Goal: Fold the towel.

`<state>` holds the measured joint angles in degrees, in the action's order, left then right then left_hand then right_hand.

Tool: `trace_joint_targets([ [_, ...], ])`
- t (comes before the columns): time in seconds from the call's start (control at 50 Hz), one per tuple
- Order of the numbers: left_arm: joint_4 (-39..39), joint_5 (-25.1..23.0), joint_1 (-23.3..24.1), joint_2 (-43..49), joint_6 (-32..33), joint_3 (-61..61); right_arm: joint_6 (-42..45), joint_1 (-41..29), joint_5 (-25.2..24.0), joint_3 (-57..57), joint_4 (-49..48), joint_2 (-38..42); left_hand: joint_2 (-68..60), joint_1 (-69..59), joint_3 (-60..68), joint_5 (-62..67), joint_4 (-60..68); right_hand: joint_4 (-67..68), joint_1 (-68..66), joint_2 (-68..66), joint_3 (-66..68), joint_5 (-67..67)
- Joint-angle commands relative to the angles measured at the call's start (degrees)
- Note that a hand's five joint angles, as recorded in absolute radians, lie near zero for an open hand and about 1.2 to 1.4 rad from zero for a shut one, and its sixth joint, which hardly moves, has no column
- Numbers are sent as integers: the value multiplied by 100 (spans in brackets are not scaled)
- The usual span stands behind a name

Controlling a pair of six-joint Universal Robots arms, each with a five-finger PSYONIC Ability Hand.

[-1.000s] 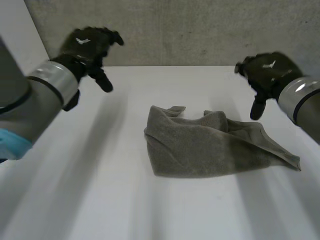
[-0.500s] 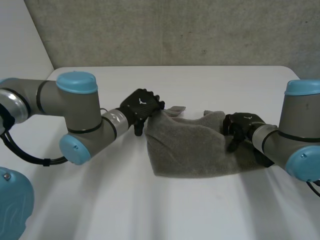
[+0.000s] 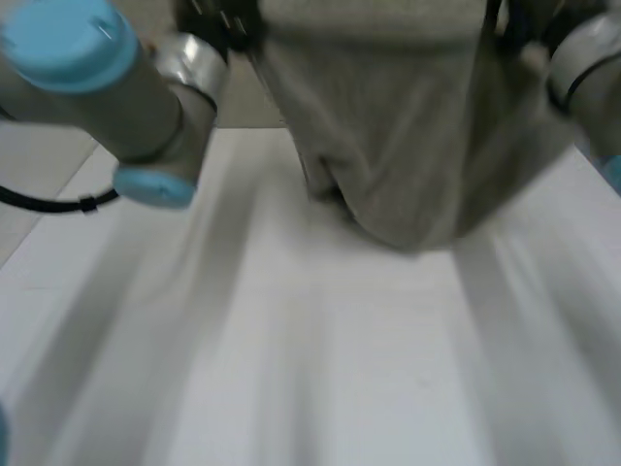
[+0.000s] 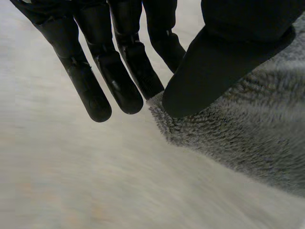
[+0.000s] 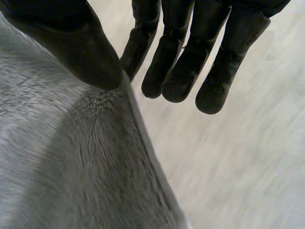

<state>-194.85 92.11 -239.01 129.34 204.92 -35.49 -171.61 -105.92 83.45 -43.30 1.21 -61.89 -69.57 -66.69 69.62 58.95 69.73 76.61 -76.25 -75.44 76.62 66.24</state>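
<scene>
In the head view, a grey fleecy towel is held up over the white table; its upper edge is in view near the top of the picture, and the wall behind is largely hidden by it. In the left wrist view, a towel corner is pinched between the thumb and fingers of the black left hand. In the right wrist view, the black right hand is clamped likewise on a towel edge.

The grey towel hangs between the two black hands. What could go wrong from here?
The left hand pinches only the very corner of the fluffy grey towel, so it may slip out.
The right hand also grips right at an edge; same risk.
The towel hangs bunched, not spread, so it may land creased on the white table.
</scene>
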Motion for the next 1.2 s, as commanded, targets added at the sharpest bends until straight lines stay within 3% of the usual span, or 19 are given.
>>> trace_joint_targets([
  [0.02,-114,343,-23,-911,-919,-688,-189,37,-215,-301,-174,-702,-1043,-1331,1038,1105,1027,339,-375,-456,338,376],
  [0.12,44,185,-40,-1560,-981,-2730,459,-130,-1268,-1317,1159,-711,-1043,-1331,1038,1105,1027,339,-375,-456,338,376],
  [0.16,35,106,-58,-1631,-972,-3257,792,-217,-1435,-1747,1362,-702,-1043,-1331,1038,1105,1027,339,-375,-456,338,376],
  [0.28,26,-18,-146,-1684,-893,-5157,2093,-359,-1534,-3479,1215,-597,-1043,-1331,1038,1105,1027,339,-375,-456,338,376],
  [0.46,-70,-35,-533,-1851,-418,-6770,2667,-306,-1525,-4353,1127,-192,-1043,-1331,1038,1105,1027,-9,-28,-109,-9,29],
  [0.48,-131,-35,-567,-1956,-331,-6952,2633,-297,-1525,-4371,1109,-192,-1043,-1331,1038,1105,1027,-2257,2221,2139,-2257,-2219],
  [0.5,-184,-35,-577,-2087,-261,-7076,2632,-297,-1525,-4371,1109,-192,-1043,-1331,1038,1105,1027,-2279,2243,2162,-2280,-2241],
  [0.54,-237,-35,-577,-2202,-208,-7156,2571,-297,-1507,-4345,1039,-288,-1043,-1331,1038,1105,1027,-5529,5493,5411,-5529,-5491],
  [0.56,-237,-35,-577,-2203,-207,-7156,2571,-297,-1507,-4344,1039,-289,-1043,-1331,1038,1105,1027,-5543,5506,5425,-5543,-5505],
  [0.58,-281,-44,-559,-2325,-190,-7209,2492,-332,-1499,-4318,934,-367,-1043,-1331,1038,1105,1027,-6642,6606,6524,-6642,-6604],
  [0.66,-299,-44,-506,-2834,-181,-7314,1722,-385,-1472,-4388,364,-727,-1043,-1331,1038,1105,1027,-6661,6625,6544,-6662,-6624],
  [0.84,-299,-35,-269,-3882,-225,-7315,171,-587,-1437,-4230,-288,-728,-1043,-1331,1038,1105,1027,-6661,6625,6544,-6662,-6624],
  [1.04,-281,44,161,-4724,-286,-7200,-505,-1456,-937,-3493,-288,299,-1043,-1331,1038,1105,1027,-6661,6625,6544,-6662,-6624],
  [1.2,-237,62,223,-5006,-286,-7174,-760,-1879,-603,-2650,-324,1273,-1043,-1331,1038,1105,1027,-6661,6625,6544,-6662,-6624],
])
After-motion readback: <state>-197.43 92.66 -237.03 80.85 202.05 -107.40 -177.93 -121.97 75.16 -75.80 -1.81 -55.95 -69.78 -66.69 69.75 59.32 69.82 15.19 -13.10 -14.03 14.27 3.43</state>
